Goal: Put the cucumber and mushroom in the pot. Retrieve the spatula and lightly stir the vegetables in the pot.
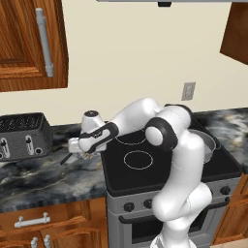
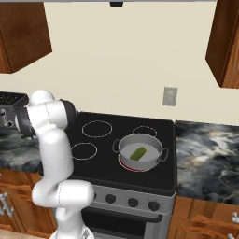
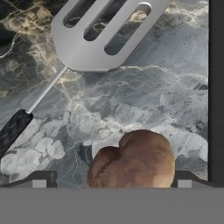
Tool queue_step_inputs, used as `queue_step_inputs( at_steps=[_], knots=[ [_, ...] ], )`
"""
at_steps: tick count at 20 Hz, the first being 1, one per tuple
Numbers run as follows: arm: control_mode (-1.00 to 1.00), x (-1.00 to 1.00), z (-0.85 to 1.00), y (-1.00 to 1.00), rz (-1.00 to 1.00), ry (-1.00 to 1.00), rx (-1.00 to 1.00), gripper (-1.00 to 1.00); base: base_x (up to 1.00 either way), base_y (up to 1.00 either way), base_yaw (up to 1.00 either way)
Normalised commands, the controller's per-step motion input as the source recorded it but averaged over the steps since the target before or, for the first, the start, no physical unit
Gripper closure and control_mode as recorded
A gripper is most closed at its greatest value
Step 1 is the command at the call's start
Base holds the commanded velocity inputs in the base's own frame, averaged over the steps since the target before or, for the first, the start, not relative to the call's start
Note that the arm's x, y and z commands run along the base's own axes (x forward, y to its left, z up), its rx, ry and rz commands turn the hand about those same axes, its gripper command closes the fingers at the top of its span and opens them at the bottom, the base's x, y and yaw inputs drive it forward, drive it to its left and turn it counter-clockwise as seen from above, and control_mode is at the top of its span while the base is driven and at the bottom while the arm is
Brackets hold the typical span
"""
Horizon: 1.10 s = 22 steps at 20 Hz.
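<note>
With stubby green cucumber (image 2: 139, 153) already lying in shallow round grey metal pot (image 2: 156, 159) on the stove, now poised over tan-brown mushroom (image 3: 133, 159) on marbled counter (image 3: 144, 100) just beside slotted silver spatula (image 3: 103, 33), two-finger gripper (image 3: 111, 183) spread wide and empty, likely needing only to close and lift.

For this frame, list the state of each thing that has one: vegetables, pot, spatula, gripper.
cucumber: lying inside the pot.
pot: upright on the stove's front right burner, no lid.
mushroom: on the marble counter, between the open fingertips, not gripped.
spatula: lying flat on the counter, untouched.
gripper: open, low over the mushroom.
</note>
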Motion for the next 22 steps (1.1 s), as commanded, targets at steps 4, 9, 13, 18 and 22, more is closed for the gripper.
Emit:
queue_step_inputs(
  at_steps=[4,9,13,18,22],
  knots=[
    [-1.00,0.00,-0.06,0.05,0.00,0.00,0.00,-1.00,0.00,0.00,0.00],
    [-1.00,0.03,-0.08,0.00,0.00,0.00,0.00,-1.00,0.00,0.00,0.00],
    [-1.00,0.00,-0.06,0.00,0.00,0.00,0.00,-1.00,0.00,0.00,0.00],
    [-1.00,0.01,-0.10,0.00,0.00,0.00,0.00,-1.00,0.00,0.00,0.00],
    [-1.00,0.00,-0.03,0.00,0.00,0.00,0.00,-1.00,0.00,0.00,0.00]
  ],
)
